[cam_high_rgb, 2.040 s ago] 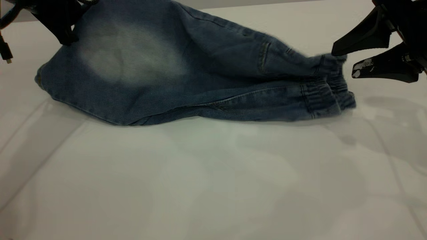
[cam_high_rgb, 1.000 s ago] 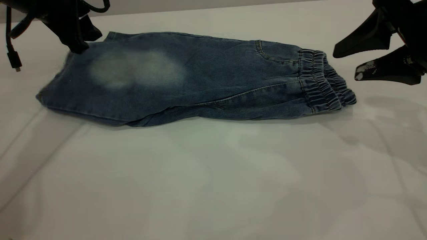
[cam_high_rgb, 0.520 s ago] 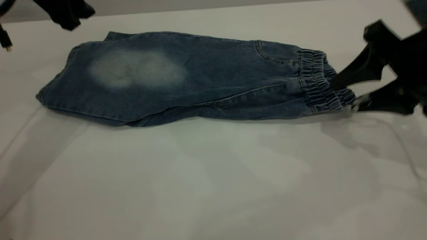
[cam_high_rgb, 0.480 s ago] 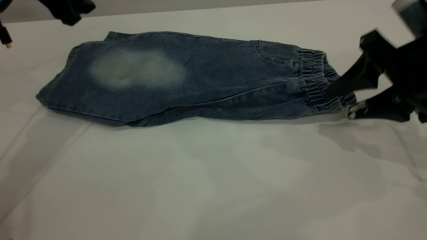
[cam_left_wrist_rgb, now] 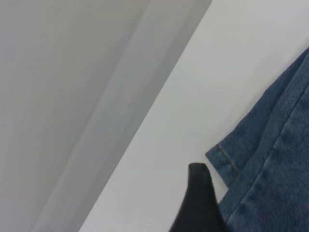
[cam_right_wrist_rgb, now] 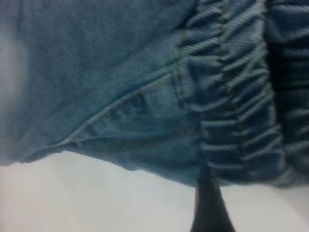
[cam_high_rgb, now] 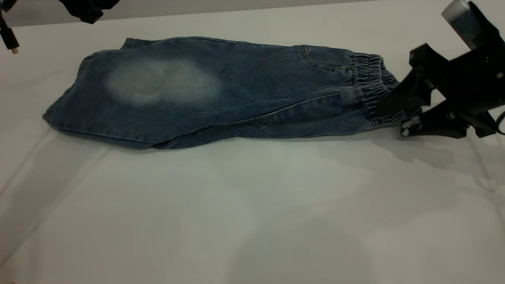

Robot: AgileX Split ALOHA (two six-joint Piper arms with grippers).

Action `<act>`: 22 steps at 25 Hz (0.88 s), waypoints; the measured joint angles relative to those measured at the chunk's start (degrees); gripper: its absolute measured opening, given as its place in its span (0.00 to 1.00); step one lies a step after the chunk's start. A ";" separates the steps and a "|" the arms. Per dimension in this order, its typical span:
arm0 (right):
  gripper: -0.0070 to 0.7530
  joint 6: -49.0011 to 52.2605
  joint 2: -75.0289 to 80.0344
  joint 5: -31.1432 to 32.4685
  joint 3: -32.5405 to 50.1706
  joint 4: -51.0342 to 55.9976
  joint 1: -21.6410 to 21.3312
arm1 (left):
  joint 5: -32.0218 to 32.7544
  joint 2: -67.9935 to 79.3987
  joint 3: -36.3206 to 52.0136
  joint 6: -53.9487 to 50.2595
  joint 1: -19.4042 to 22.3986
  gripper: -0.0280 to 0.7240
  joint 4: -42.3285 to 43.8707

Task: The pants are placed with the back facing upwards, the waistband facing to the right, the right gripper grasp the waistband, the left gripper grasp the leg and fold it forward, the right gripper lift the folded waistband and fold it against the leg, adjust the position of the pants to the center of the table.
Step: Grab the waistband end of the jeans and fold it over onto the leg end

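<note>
Right hand [cam_high_rgb: 390, 118] | fingers spread wide, straddling waistband [cam_high_rgb: 373, 85] | pants [cam_high_rgb: 213, 90] flat on bench [cam_high_rgb: 252, 213] | left hand [cam_high_rgb: 85, 8] raised, grip unclear

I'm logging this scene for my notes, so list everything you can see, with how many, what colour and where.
pants: one, faded blue denim, folded lengthwise, lying flat toward the table's far side.
waistband: one, gathered blue denim, at the pants' right end.
table: one, white to pale grey, under everything.
cable plug: one, black, dangling at far left.
left gripper: one, black, raised above the far left corner, clear of the pants.
right gripper: one, black, open, fingers astride the waistband's near corner.
</note>
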 joint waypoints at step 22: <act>0.90 5.67 -0.05 5.24 -0.13 -6.17 0.00 | -0.74 -0.13 0.00 0.00 -0.06 0.66 -0.11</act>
